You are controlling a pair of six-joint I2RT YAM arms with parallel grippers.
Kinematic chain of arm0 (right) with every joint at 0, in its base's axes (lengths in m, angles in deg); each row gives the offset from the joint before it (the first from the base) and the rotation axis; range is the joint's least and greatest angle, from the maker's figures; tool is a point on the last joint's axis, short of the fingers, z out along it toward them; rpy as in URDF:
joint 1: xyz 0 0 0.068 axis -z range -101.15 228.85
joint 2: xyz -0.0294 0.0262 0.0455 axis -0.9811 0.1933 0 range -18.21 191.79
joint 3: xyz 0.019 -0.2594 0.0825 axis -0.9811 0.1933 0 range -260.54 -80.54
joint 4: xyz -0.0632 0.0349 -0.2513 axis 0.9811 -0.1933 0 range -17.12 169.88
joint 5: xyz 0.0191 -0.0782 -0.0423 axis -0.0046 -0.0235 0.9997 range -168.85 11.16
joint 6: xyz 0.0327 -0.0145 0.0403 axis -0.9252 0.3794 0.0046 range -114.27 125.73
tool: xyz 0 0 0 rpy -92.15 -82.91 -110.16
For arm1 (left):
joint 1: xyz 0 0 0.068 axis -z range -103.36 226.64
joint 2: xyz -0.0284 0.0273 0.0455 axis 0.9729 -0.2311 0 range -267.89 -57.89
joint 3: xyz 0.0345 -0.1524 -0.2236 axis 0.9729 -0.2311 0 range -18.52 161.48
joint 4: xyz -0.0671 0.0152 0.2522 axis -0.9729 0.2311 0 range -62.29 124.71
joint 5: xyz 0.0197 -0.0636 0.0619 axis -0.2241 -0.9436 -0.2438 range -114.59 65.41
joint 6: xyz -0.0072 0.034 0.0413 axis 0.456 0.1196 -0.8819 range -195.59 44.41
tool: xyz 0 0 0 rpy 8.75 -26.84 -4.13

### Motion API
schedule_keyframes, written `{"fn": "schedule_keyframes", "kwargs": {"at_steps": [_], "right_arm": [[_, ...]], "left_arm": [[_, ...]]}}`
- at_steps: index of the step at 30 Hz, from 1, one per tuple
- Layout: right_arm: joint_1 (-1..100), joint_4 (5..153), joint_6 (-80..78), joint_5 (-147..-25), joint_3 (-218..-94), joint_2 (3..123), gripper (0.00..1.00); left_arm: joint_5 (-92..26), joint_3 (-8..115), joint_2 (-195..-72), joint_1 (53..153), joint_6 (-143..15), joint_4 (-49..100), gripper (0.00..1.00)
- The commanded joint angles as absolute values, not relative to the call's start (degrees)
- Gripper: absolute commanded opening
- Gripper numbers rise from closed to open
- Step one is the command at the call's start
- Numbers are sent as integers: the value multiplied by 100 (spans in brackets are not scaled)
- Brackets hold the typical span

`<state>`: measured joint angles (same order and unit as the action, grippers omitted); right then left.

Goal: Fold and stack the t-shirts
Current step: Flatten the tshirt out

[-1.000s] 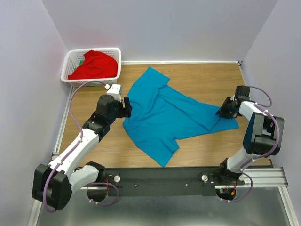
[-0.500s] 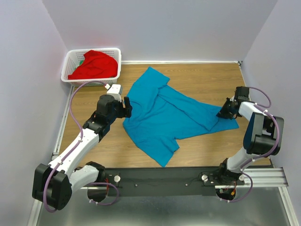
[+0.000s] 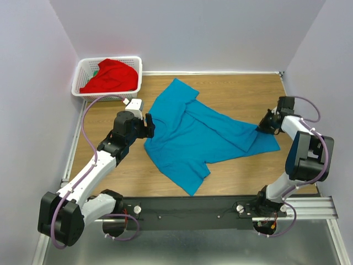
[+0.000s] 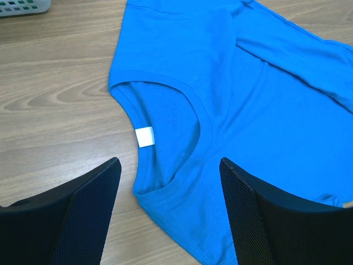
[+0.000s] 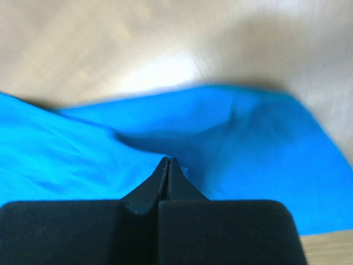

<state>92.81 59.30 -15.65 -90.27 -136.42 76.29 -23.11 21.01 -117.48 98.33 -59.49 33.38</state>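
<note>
The teal-blue t-shirt (image 3: 193, 135) lies spread and crumpled on the wooden table. My left gripper (image 3: 149, 126) is open at the shirt's left edge. In the left wrist view its open fingers (image 4: 168, 165) straddle the collar with its white label (image 4: 145, 137), apart from the cloth (image 4: 220, 83). My right gripper (image 3: 264, 125) is at the shirt's right edge. In the right wrist view it (image 5: 168, 161) is shut, its tips pinching a fold of the blue cloth (image 5: 265, 138). The bright red t-shirt (image 3: 110, 76) lies bunched in the basket.
A white lattice basket (image 3: 80, 91) stands at the back left corner, its corner showing in the left wrist view (image 4: 22, 5). Lilac walls close in the table on the left, back and right. A black rail (image 3: 193, 210) runs along the near edge.
My right gripper has moved a little back and to the right along the shirt's right edge. The left arm has not moved.
</note>
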Motion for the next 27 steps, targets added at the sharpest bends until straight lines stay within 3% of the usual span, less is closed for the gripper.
{"fn": "schedule_keyframes", "kwargs": {"at_steps": [1,14,18,20,23,27], "right_arm": [[9283,6045,-1676,-8983,-14442,7767,1],[9274,6045,-1589,-8869,-17544,10096,1],[9248,6054,-1597,-8965,-17924,10615,1],[9204,6054,-1510,-8939,-18029,10808,1],[9107,6054,-1352,-8764,-18214,10993,1],[9063,6071,-1237,-8650,-18355,11142,1]], "left_arm": [[-2397,2235,-11800,9799,-5986,3324,80],[-2301,2279,-12273,9791,-5863,2947,80],[-2292,3033,-13319,9791,-5941,2876,79],[-2257,3762,-14150,9782,-6073,2876,75],[-2256,4843,-15319,9791,-6170,2902,54],[-2195,6720,-16825,9764,-6345,3332,52]]}}
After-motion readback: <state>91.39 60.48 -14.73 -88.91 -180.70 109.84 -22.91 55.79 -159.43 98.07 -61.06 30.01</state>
